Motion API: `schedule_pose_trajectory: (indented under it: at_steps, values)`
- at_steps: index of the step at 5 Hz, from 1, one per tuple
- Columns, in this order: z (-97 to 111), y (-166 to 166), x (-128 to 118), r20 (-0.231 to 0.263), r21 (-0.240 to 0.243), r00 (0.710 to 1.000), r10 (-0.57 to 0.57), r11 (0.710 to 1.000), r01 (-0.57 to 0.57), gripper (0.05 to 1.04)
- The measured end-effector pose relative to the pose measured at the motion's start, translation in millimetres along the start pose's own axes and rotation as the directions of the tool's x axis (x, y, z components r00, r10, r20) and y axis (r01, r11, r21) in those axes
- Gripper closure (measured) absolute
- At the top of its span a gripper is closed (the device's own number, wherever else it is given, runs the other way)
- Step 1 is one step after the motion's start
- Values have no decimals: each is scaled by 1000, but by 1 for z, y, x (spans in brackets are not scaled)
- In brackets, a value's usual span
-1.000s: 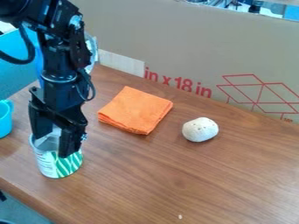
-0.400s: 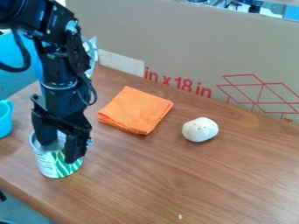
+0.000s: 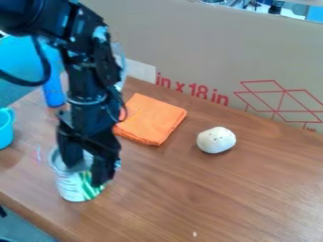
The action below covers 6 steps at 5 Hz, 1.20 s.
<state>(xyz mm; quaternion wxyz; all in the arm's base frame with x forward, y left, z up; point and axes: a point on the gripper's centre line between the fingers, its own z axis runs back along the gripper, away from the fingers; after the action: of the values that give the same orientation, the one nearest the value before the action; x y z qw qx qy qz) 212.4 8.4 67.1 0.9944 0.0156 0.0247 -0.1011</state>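
On the left part of the brown wooden surface, an open-topped metal can with a green-and-white label stands below the black two-finger tool, whose fingers are apart; firm grip cannot be told. Probably light, stiff and smooth, the can suits a hold just below its rim.

The claw is at a can's rim near orange cloth.
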Motion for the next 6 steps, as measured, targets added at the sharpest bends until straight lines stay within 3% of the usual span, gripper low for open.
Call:
schedule_pose_trajectory:
  at_steps: [3,5,6]
  values:
    - [5,-93,9,52,-85,980,-190,977,194,76]
    - [3,-134,14,64,-91,959,-276,955,281,76]
    - [3,-138,16,61,-93,959,-278,955,283,76]
